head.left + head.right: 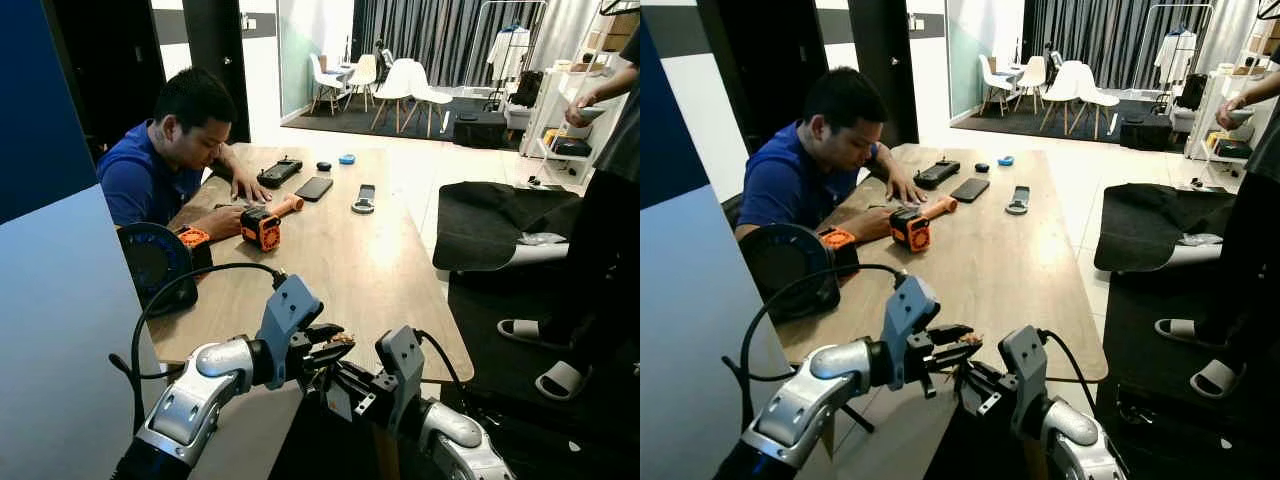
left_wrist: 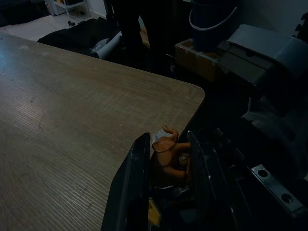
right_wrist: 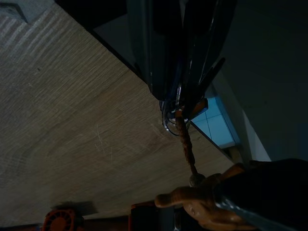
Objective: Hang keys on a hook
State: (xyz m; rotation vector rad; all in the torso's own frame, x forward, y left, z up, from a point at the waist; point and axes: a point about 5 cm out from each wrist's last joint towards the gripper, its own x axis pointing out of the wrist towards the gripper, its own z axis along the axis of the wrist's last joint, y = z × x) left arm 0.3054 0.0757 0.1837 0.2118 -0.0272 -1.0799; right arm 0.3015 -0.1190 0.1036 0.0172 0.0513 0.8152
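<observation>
Beside the table (image 1: 400,300) edge, both end effectors clamped on one keychain: left (image 1: 335,345); right (image 1: 330,385).

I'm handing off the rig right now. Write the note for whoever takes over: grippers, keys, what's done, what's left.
Left gripper: raised at the near edge of the wooden table, fingers shut on the brown figure charm of the keys.
Right gripper: meeting the left one, shut on the key ring end; a braided cord runs from it to the charm.
Keys: held between both grippers, off the table.
Done: keys picked up.
Left: find a hook, which I cannot make out here, and hang the keys.
Note: a person sits at the table on the left; another stands on the right.
</observation>
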